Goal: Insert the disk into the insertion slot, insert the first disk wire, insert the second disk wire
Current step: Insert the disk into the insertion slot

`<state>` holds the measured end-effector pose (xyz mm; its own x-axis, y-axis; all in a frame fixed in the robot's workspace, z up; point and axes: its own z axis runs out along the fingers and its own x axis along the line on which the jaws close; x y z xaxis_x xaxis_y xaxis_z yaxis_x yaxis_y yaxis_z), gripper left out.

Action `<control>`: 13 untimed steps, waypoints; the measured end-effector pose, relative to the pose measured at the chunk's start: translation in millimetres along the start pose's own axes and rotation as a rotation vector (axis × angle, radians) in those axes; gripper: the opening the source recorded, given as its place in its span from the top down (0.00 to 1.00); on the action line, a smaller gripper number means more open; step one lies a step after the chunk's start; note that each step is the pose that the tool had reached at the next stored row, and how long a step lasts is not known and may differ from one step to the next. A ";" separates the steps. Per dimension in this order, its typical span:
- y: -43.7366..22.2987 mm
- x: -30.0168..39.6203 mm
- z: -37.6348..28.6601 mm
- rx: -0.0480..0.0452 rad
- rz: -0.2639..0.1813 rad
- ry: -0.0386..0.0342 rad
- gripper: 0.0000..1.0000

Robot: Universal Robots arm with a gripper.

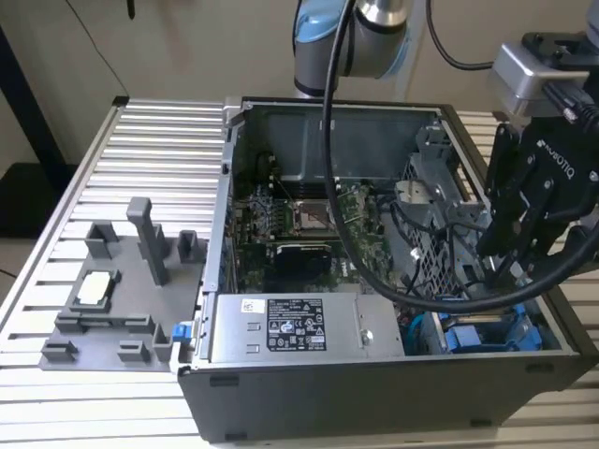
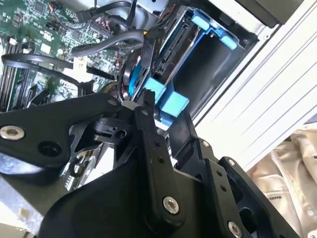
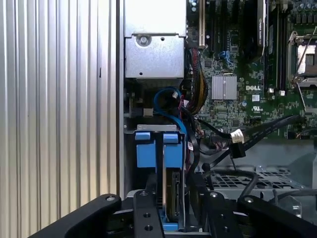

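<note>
While the gripper (image 1: pixel 507 274) hovers at the computer case's (image 1: pixel 281 393) four o'clock, over the disk (image 3: pixel 173 198) standing edgewise in the insertion slot (image 1: pixel 426 260), its jaws are part open. The disk looks rigid, weighty and shock-sensitive; hold the blue carrier (image 3: pixel 146 148).

Soft, even room light filled the exterior view, though the inside of the computer case (image 1: pixel 281 393) lay in shade. In the second wrist view the ribbed tabletop (image 2: pixel 267 84) blew out to white glare. The first wrist view was evenly lit, its motherboard (image 3: pixel 228 114) dimmer.
</note>
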<state>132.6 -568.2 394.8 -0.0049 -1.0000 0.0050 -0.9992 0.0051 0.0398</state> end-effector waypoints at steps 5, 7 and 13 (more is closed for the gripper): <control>3.0 -3.4 0.2 0.0656 0.000 -0.0015 0.60; 4.0 -4.7 0.1 0.0990 0.001 -0.0038 0.60; 5.7 -8.9 0.3 0.1911 0.000 -0.0127 0.60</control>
<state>126.9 -559.3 394.7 -0.0044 -1.0000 -0.0076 -0.9886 0.0055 -0.1507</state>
